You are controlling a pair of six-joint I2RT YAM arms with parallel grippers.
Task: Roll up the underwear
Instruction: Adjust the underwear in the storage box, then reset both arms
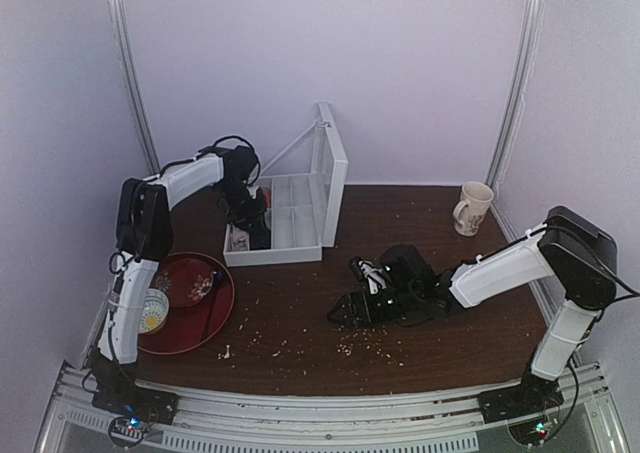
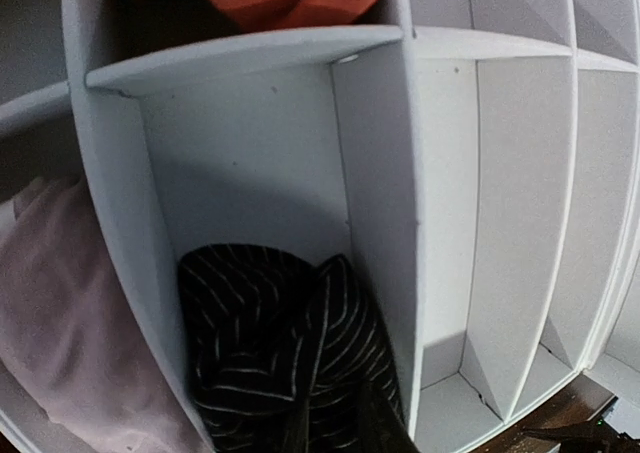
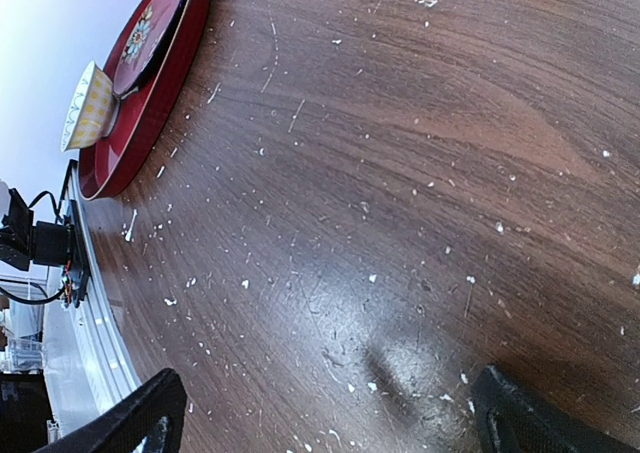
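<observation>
Over the scuffed, crumb-flecked wooden table (image 1: 450,358), the right gripper (image 1: 340,313) hangs spread wide. Farther back, the underwear (image 2: 260,343), soft black pinstriped cloth, lies bunched in a cell of the white plastic box (image 1: 275,256). The left gripper (image 1: 250,228) reaches in there; whether it pinches the cloth cannot be told.

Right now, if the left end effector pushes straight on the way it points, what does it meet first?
The underwear, bunched in a white organizer compartment right ahead; it may already be touching, depth is unclear.
</observation>
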